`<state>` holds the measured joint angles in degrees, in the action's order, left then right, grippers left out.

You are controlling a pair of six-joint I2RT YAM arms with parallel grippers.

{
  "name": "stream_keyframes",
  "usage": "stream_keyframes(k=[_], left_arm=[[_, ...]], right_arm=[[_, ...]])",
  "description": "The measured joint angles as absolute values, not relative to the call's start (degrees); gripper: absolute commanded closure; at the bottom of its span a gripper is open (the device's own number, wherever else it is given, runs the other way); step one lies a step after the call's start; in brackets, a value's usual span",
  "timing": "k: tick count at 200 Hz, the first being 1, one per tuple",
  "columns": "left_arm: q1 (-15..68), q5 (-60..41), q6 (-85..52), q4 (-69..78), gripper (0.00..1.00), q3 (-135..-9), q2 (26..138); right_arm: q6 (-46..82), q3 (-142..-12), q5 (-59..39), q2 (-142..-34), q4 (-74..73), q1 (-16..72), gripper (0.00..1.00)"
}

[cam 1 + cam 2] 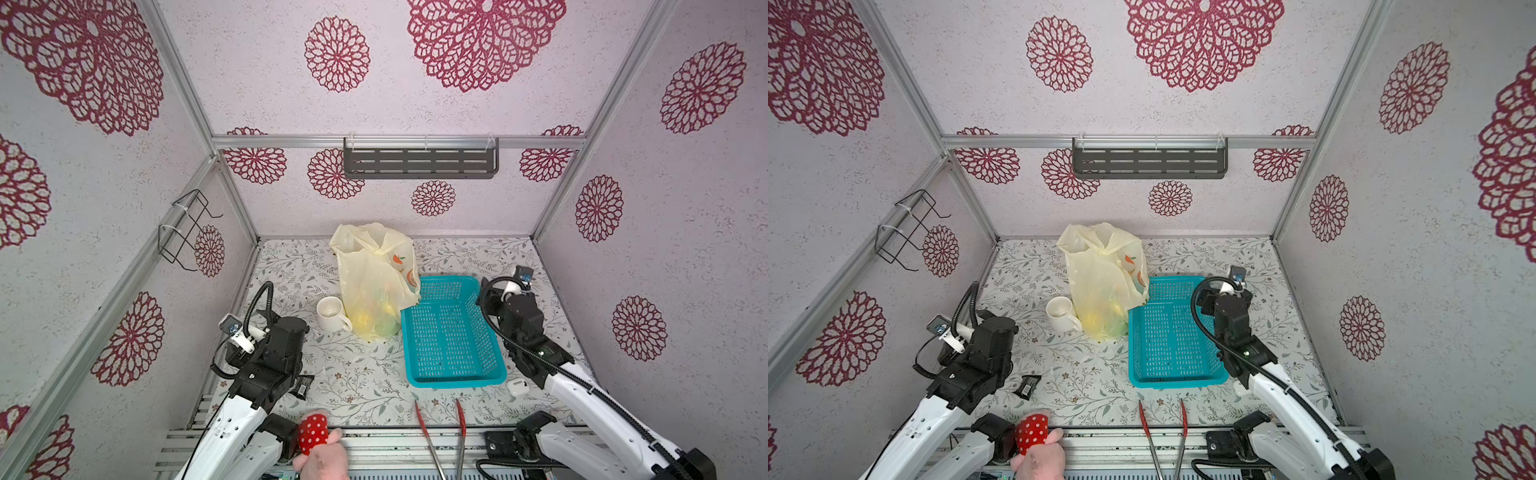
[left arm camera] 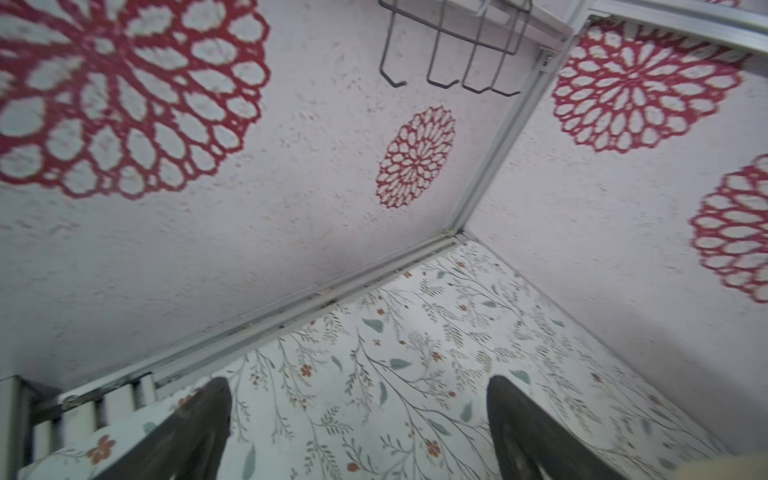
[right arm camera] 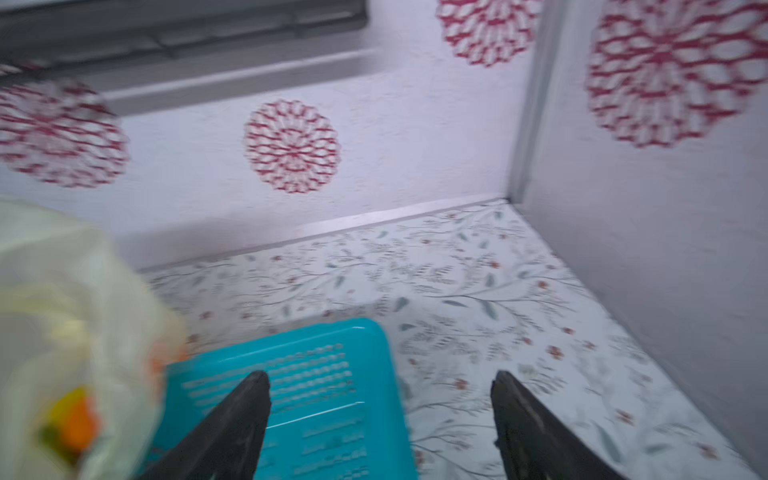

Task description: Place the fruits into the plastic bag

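Both top views, crinkly pale-yellow plastic bag (image 1: 365, 266), fruits (image 1: 376, 318) showing through, left claw (image 2: 359, 386) spread, right claw (image 3: 381, 378) spread.

A floral-printed tabletop (image 1: 361, 386) carries a teal perforated plastic basket (image 1: 457, 379), white ceramic mug (image 1: 330, 313), red-handled metal tongs (image 1: 423, 423), small black packet (image 1: 302, 384) and small white case (image 1: 516, 386), with a red white-dotted plush toy (image 1: 313, 432) at its front edge.

The plastic bag (image 1: 1096, 266) holding fruits (image 1: 1094, 320) stands beside the teal basket (image 1: 1177, 380).
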<state>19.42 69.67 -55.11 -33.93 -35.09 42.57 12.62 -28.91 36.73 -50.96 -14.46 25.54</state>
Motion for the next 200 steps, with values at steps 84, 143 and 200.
stream_keyframes(k=[84, 143, 200], left_arm=[[4.9, 63.8, -37.5, -10.1, 0.03, -35.6, 72.8], [1.8, 52.8, -23.7, 14.2, 0.02, -31.3, 80.6], [-2.0, 39.0, -16.0, 30.7, 0.03, -29.7, 83.7]], right_arm=[[1.9, -13.2, 47.4, -78.4, -55.9, 18.4, 0.01], [-2.7, -12.8, 28.1, -86.5, -68.4, 7.6, 0.01], [0.1, -14.1, 15.8, -88.0, -68.5, 2.0, 0.01]])
